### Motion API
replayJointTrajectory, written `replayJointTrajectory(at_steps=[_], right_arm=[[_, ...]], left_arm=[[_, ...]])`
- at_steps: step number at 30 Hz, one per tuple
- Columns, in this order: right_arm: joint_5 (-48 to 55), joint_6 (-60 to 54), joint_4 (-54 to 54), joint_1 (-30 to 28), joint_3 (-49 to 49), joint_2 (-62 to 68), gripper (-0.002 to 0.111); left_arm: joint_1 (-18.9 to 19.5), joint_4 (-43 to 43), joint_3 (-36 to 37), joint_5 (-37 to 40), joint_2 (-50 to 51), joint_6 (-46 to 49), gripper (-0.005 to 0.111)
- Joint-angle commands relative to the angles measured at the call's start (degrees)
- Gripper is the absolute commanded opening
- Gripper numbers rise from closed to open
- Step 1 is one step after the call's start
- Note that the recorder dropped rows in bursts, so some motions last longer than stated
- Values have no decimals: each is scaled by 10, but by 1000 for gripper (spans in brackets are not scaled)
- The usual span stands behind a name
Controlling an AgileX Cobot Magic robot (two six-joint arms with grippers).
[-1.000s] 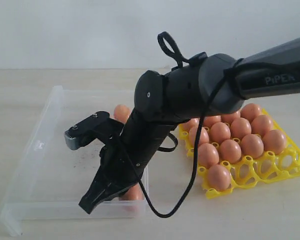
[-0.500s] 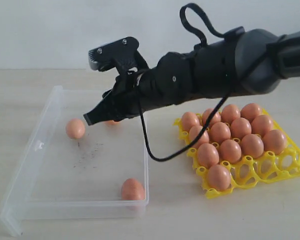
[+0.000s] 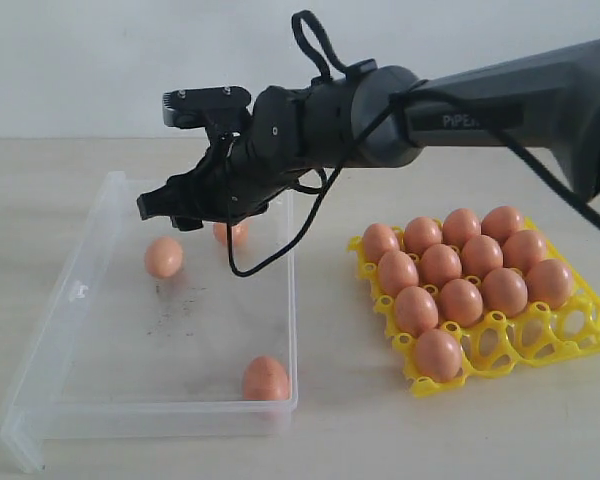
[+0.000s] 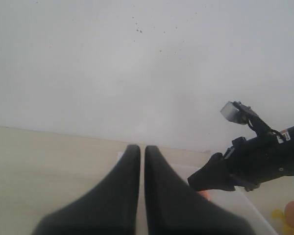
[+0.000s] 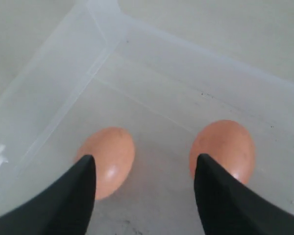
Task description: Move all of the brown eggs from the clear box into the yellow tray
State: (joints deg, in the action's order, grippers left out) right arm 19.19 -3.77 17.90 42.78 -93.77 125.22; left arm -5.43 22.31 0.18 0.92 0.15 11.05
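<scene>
Right hand (image 3: 163,207) open over brown eggs (image 3: 164,257) in the clear box (image 3: 80,290)

The right wrist view shows its fingers (image 5: 78,196) spread wide, holding nothing, with two eggs just below. The exterior view shows a third egg (image 3: 265,379) in the box's front corner and the yellow tray (image 3: 580,330) of eggs beside the box. Only the left wrist view shows the left hand (image 4: 142,152), closed and empty. The worktop (image 3: 360,440) is pale wood and the wall (image 3: 80,60) is plain white.

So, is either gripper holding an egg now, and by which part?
Nothing is held. The right gripper is open above two brown eggs; the left gripper is shut, empty.
</scene>
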Motion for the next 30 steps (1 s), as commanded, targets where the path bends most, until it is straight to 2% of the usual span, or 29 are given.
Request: replayJointTrajectory(at_steps=[1, 7, 10, 24, 30], right_arm=[[13, 57, -61, -5, -23, 27, 54], [34, 278, -299, -16, -24, 29, 54], [61, 315, -339, -21, -24, 29, 54], [137, 364, -351, -46, -24, 37, 54], [136, 399, -351, -51, -24, 58, 54]], left_arm=[[-4, 6, -2, -9, -2, -4, 4], [-4, 6, -2, -9, -2, -4, 4], [-4, 6, -2, -9, -2, -4, 4], [-4, 6, -2, -9, -2, -4, 4], [-4, 6, -2, -9, -2, -4, 4]])
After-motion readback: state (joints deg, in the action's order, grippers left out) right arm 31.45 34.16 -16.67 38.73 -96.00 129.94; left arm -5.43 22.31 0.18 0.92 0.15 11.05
